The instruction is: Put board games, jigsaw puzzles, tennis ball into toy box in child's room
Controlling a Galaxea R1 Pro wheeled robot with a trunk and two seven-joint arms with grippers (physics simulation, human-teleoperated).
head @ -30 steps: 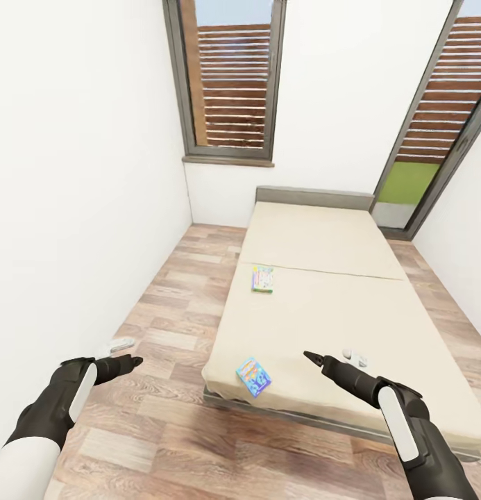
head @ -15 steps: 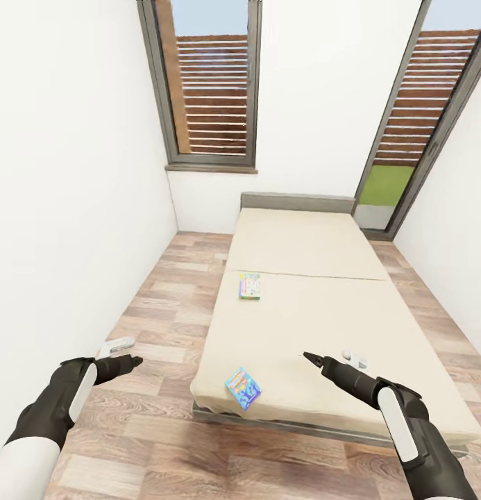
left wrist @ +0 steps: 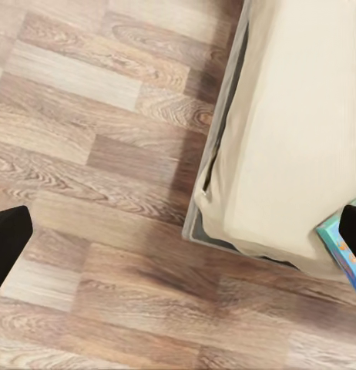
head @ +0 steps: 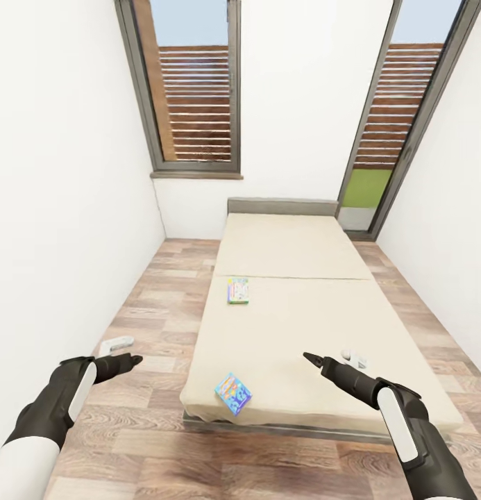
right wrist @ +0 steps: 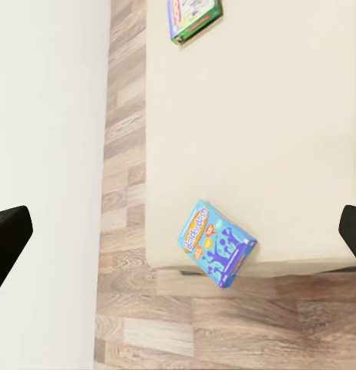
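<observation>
Two board games lie on the bed (head: 316,305): the blue game (head: 233,393) near the foot corner at about 7 o'clock of the mattress, the green-edged game (head: 238,290) further up the left edge at 10 o'clock. Both sit lower-left in the head view than a second ago, and the windows have slid left — that's the camera swinging, not the boxes moving. The robot is squaring up to the bed, so a pickup looks near. The left pincer (head: 132,360) hangs over the floor (head: 150,444), the right pincer (head: 309,358) over the sheet; both empty, fingers spread wide in the wrist views.
</observation>
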